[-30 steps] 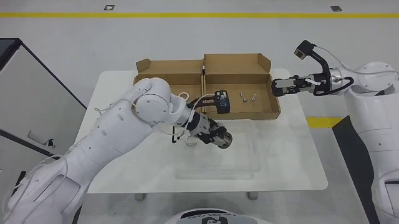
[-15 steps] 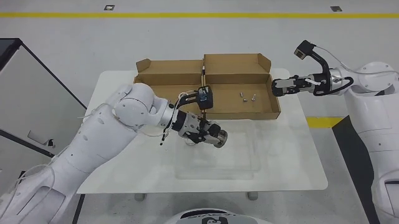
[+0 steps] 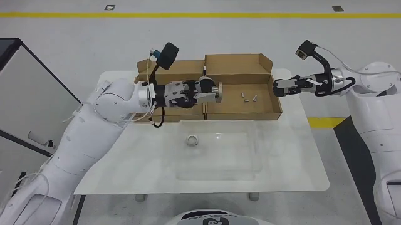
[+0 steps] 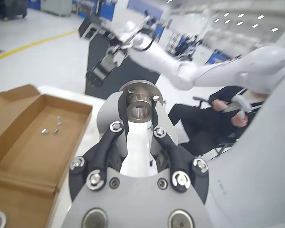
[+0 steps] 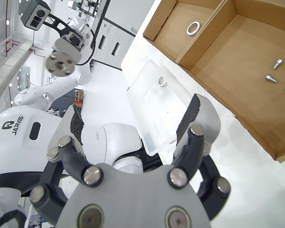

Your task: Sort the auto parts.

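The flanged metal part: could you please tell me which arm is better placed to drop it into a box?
Left. The left gripper is shut on the flanged metal part above the cardboard boxes; the right gripper is open and empty, beside them.

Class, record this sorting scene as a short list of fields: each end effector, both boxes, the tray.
Left box: one flat ring
Right box: three bolts
Clear tray: one small ring
Left end effector: shut on flanged metal part, above where the boxes meet
Right end effector: open, empty, beside the right box's outer end
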`<action>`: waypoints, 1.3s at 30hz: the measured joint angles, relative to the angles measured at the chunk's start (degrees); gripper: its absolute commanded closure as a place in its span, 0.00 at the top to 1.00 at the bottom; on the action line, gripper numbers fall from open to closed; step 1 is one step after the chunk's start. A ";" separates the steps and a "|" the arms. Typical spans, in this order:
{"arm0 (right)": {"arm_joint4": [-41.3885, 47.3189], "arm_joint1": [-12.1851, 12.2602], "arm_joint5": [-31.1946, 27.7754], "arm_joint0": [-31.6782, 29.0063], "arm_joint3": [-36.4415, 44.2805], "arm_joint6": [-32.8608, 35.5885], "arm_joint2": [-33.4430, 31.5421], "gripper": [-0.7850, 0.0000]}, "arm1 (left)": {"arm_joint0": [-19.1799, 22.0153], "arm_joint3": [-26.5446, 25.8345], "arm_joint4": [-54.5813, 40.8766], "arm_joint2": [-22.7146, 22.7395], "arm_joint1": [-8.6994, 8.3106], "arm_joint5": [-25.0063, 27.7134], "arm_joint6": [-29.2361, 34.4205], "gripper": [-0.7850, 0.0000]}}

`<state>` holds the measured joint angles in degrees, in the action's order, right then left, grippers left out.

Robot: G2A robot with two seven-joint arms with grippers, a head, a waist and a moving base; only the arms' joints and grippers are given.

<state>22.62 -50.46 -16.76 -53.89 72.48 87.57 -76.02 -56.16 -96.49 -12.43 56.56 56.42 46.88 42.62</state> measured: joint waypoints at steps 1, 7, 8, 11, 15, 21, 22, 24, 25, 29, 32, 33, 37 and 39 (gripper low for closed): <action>0.00 0.00 0.00 0.00 0.00 0.00 0.00 1.00 | -0.26 0.08 -3.27 0.13 -0.08 1.75 0.78 0.00; 0.00 0.00 0.00 0.00 0.00 0.00 0.00 1.00 | -0.39 -1.38 -23.37 -1.14 -0.49 9.15 6.11 0.00; 0.00 0.00 0.00 0.00 0.00 0.00 0.00 1.00 | -0.25 -2.13 -25.32 -1.47 -0.60 9.04 6.05 0.00; 0.00 0.00 0.00 0.00 0.00 0.00 0.00 1.00 | 0.01 -4.25 -30.34 -2.50 -1.02 9.36 5.43 0.00; 0.00 0.00 0.00 0.00 0.00 0.00 0.00 1.00 | 0.29 -3.85 -29.59 -2.18 -1.33 9.54 5.26 0.00; 0.00 0.00 0.00 0.00 0.00 0.00 0.00 1.00 | -0.45 -5.36 -30.84 -2.49 -1.10 9.04 4.09 0.00; 0.00 0.00 0.00 0.00 0.00 0.00 0.00 1.00 | -0.85 -6.35 -32.11 -2.73 -0.98 9.02 3.57 0.00; 0.00 0.00 0.00 0.00 0.00 0.00 0.00 1.00 | -1.51 -7.96 -36.73 -3.26 -0.70 9.52 3.50 0.00; 0.00 0.00 0.00 0.00 0.00 0.00 0.00 1.00 | -1.66 -8.57 -39.22 -3.56 -0.58 9.81 4.04 0.00; 0.00 0.00 0.00 0.00 0.00 0.00 0.00 1.00 | -1.59 -10.67 -48.84 -3.93 -0.13 8.31 6.57 0.00; 0.00 0.00 0.00 0.00 0.00 0.00 0.00 1.00 | -2.01 -11.81 -55.11 -3.38 0.34 6.31 8.52 0.00; 0.00 0.00 0.00 0.00 0.00 0.00 0.00 1.00 | -2.21 -11.92 -56.81 -2.94 0.54 5.37 9.46 0.00; 0.00 0.00 0.00 0.00 0.00 0.00 0.00 1.00 | -3.06 -11.96 -60.38 -1.36 1.46 2.62 12.21 0.00; 0.00 0.00 0.00 0.00 0.00 0.00 0.00 1.00 | -3.58 -11.83 -61.54 -0.59 2.07 1.54 13.28 0.00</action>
<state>22.62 -50.46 -16.76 -53.89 72.48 87.57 -76.02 -59.74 -108.32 -73.97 55.97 58.49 48.42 55.90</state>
